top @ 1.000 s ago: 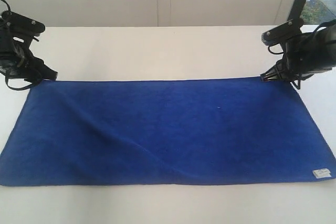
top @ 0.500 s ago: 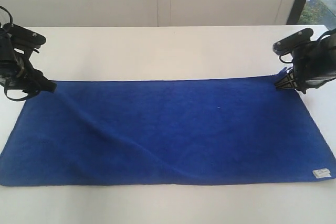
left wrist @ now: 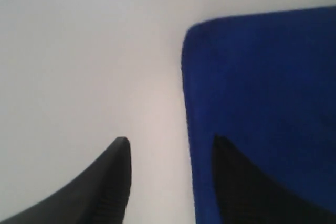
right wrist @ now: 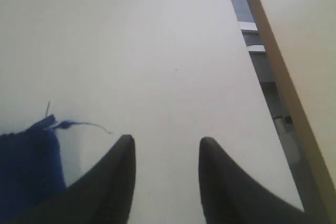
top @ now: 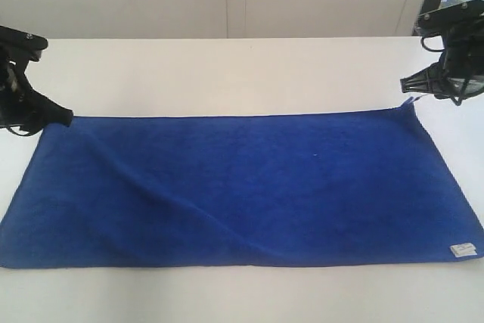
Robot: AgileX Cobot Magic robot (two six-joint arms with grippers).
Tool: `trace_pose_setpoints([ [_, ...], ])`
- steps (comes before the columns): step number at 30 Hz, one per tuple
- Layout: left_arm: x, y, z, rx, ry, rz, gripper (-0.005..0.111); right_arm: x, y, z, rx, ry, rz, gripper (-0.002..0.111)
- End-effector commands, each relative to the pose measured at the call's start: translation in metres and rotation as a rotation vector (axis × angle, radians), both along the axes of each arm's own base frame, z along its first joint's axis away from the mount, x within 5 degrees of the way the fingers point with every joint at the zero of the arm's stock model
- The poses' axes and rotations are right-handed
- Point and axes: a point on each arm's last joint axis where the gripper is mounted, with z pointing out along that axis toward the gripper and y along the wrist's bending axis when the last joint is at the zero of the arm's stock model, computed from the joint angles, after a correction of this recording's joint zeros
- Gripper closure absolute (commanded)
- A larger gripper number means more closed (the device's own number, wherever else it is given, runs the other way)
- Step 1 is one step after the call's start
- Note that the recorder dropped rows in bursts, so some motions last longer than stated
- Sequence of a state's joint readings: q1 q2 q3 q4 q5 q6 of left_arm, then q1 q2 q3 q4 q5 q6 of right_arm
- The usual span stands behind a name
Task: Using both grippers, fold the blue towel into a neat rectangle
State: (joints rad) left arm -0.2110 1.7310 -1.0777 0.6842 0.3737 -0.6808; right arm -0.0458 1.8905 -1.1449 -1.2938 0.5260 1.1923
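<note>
Outside cam: blue towel [top: 242, 187] lies spread flat on the white worktop [top: 227, 73], white label [top: 462, 249] at its near right corner. Left end effector [top: 64, 117] sits at the far left corner, and right end effector [top: 406, 85] is just off the far right one.

Left wrist cam: jaws released, one finger [left wrist: 241, 182] over the towel corner, the other over bare worktop.

Right wrist cam: released too, over bare worktop, with the frayed towel corner just beside.

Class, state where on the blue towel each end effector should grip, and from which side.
Probably the far corners: towel lies flat, so only edges can be pinched. Left end effector and right end effector, both open, sit by those corners; slide in low from the short ends.
</note>
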Motion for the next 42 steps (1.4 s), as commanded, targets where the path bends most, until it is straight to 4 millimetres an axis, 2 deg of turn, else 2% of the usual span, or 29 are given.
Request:
trace_pose_setpoints([
  [1,-0.022,-0.004,0.01,-0.06,0.154,-0.04,0.07,-0.018,0.002,0.011,0.058,0.037,-0.013,0.081],
  [4,-0.035,-0.006,0.015,-0.1,0.24,-0.029,0.084,-0.031,0.006,0.018,0.112,0.054,-0.021,0.088],
  [9,-0.062,-0.007,0.016,-0.153,0.324,-0.046,0.107,-0.052,0.012,0.028,0.182,0.085,-0.002,0.091],
  [17,-0.106,-0.004,0.006,-0.222,0.333,-0.086,0.107,-0.08,0.019,0.043,0.264,0.039,-0.007,0.091],
  [21,-0.123,-0.001,-0.013,-0.231,0.335,-0.083,0.107,-0.094,0.033,0.038,0.28,0.042,0.06,0.091],
  [25,-0.127,0.0,-0.034,-0.211,0.378,-0.085,0.107,-0.1,0.039,0.027,0.292,0.07,0.081,0.091],
  [33,-0.128,0.005,-0.052,-0.131,0.48,-0.109,0.107,-0.101,0.038,0.026,0.29,0.075,0.077,0.091],
  [42,-0.133,0.009,-0.056,-0.078,0.557,-0.115,0.107,-0.1,0.039,0.026,0.292,0.069,0.082,0.091],
])
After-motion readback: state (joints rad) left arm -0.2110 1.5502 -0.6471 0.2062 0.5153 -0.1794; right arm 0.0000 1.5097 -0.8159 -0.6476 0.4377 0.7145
